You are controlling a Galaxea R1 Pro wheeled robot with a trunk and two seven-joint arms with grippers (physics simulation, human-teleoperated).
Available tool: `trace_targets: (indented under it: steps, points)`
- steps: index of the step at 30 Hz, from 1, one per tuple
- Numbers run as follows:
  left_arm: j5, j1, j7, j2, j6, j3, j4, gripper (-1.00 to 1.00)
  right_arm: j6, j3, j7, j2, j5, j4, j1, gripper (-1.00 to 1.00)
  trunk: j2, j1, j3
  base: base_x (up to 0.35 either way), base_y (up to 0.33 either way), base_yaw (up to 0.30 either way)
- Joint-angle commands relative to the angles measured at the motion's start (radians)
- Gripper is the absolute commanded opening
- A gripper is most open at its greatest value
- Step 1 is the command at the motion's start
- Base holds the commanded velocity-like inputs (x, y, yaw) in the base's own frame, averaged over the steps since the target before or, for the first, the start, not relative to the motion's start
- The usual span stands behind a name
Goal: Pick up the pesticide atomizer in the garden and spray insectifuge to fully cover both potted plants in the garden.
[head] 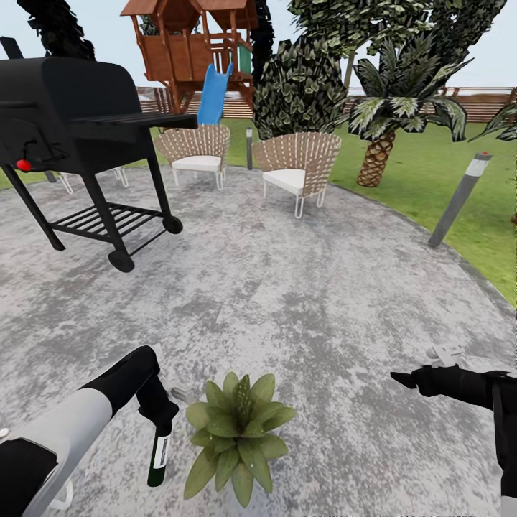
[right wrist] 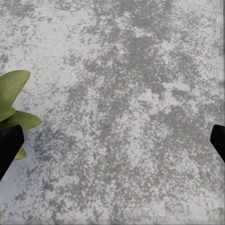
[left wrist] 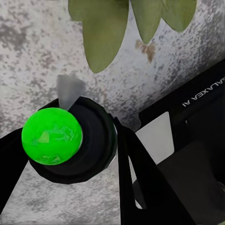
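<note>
Paving, plant, half-hidden atomizer

Head high; wrists near paving

One potted plant, one atomizer, one grill, two wicker chairs, two bollard lights.

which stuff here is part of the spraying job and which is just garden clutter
Part of the job:
- pesticide atomizer, hanging from the left gripper beside the plant
- potted plant on the grey paving
- right gripper, jaws apart, holding nothing

Just standing about:
- black grill
- two wicker chairs
- wooden play tower with blue slide
- path light post
- palm
</note>
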Motion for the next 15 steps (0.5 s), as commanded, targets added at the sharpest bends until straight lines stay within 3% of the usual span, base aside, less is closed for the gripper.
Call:
trace_targets:
  steps: [1,15]
  points:
    - [-0.009,0.000,-0.010,0.001,0.007,-0.002,-0.002,-1.00,0.007,-0.001,0.010,0.000,0.009,-0.001,-0.001,1.00,0.000,0.000,-0.001,0.000,0.000,-0.050]
    - [-0.010,-0.029,-0.009,0.009,0.008,-0.003,-0.004,-1.00,0.007,-0.002,0.009,0.000,0.009,-0.001,-0.001,1.00,0.000,0.000,-0.001,0.000,0.000,-0.009]
